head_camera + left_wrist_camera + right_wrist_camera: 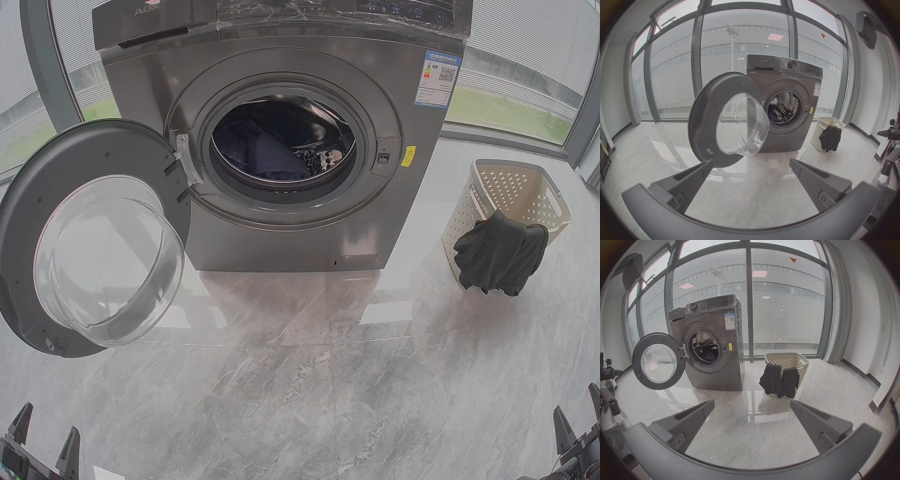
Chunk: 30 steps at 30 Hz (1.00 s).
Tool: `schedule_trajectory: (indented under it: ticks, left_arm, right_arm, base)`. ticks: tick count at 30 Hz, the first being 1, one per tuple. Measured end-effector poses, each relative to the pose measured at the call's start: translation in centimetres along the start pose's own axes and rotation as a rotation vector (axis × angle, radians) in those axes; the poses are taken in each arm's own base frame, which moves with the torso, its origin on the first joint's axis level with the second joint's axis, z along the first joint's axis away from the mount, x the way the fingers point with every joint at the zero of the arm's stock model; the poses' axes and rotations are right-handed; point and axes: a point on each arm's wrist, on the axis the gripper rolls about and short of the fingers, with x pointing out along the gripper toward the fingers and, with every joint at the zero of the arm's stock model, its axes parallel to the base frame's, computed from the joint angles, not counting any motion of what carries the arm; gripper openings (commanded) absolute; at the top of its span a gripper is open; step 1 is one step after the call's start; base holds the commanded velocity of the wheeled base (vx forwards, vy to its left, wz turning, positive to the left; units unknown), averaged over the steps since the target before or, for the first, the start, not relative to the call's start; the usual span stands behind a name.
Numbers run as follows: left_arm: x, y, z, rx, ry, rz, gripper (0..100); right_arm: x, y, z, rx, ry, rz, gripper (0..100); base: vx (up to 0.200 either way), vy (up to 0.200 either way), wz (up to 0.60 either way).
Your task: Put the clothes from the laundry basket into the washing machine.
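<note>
Dark garment drapes over the cream laundry basket; open washing machine apparently holds clothes.

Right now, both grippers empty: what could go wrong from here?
1. The garment hangs over the basket rim, mostly outside; a tug by the right gripper might tip the basket.
2. The open door stands on the left, likely in the left gripper's path to the drum.
3. Clothes already lie in the drum; the next garment may snag at the lip.

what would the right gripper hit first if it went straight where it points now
Likely bare floor, as the right gripper aims between the washing machine and the laundry basket with its dark garment; depth is unclear.
</note>
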Motion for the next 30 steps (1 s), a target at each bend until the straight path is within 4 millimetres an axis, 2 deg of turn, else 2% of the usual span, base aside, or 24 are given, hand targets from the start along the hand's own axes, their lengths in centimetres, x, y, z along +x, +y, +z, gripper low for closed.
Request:
schedule_trajectory:
  ticks: [26,30]
  left_arm:
    - [-0.01,0.01,-0.02,0.023,-0.001,0.004,100]
    - [-0.01,0.01,-0.01,0.022,-0.001,0.005,100]
  right_arm:
    - [0.01,0.02,-0.03,-0.005,0.003,0.005,100]
    - [0.01,0.02,-0.02,-0.005,0.003,0.005,100]
  base:
    - [0.000,-0.200,0.00]
    - [0.000,0.000,0.00]
